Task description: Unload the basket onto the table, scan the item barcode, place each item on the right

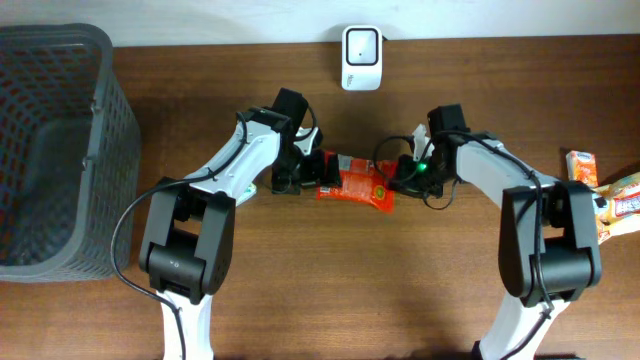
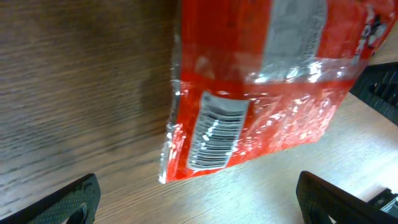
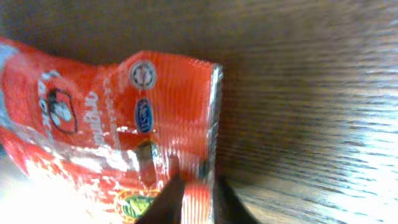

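A red snack packet [image 1: 355, 187] lies flat on the wooden table between my two grippers. Its white barcode [image 2: 217, 134] faces up near the packet's left end in the left wrist view. My left gripper [image 2: 199, 202] is open wide over that end. My right gripper [image 3: 196, 199] is shut on the crimped right edge of the packet [image 3: 155, 124]. From above, the left gripper [image 1: 305, 172] and the right gripper [image 1: 402, 177] flank the packet. A white scanner [image 1: 361, 58] stands at the table's back edge.
A large grey mesh basket [image 1: 50, 150] fills the left side. More snack items, an orange box [image 1: 582, 167] and a wrapped bar [image 1: 625, 205], lie at the right edge. Black cables loop beside both wrists.
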Robot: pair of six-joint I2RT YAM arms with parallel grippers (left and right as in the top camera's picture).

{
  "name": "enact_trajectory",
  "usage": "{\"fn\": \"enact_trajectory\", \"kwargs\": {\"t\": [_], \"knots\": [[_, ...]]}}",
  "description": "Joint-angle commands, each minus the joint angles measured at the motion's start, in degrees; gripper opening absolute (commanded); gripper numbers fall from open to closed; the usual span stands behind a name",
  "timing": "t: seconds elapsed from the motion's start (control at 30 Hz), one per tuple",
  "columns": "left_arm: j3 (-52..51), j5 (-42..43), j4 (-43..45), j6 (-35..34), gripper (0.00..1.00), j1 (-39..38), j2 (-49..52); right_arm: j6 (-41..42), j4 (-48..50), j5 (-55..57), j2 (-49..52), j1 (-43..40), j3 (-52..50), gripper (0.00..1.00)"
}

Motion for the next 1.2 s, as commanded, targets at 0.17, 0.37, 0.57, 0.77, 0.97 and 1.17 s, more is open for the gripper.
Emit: {"fn": "enact_trajectory", "kwargs": {"t": [0.17, 0.37, 0.57, 0.77, 0.97, 1.17], "knots": [[-0.31, -2.89, -0.42, 1.38, 0.99, -0.04, -1.95, -0.24, -4.76, -1.60, 0.46, 0.20, 3.61, 0.04], [-0.31, -0.68, 0.17, 4.50, 0.99, -0.04, -1.95, -2.73, -7.39, -1.75, -0.22, 0.17, 6.05, 0.77], [-0.31, -0.48, 2.69, 5.11, 0.92, -0.07, -1.05, -3.21, -8.57, -2.08, 0.00, -2.91, 5.79, 0.99], [-0.31, -0.46, 3.52, 2.97, 0.84, -0.04, 1.55, -8.24, -2.21, -20.81, 3.98, -6.16, 0.96, 0.99], [-0.31, -0.70, 3.78, -0.94, 0.79, -0.98, 3.98, -3.15, 1.55, -22.56, 7.50, -3.17, 0.13, 0.88], [-0.33, -0.74, 4.28, -1.77, 0.79, -1.68, 4.17, 2.80, 4.31, -17.35, 7.56, 0.57, 0.13, 0.39]]}}
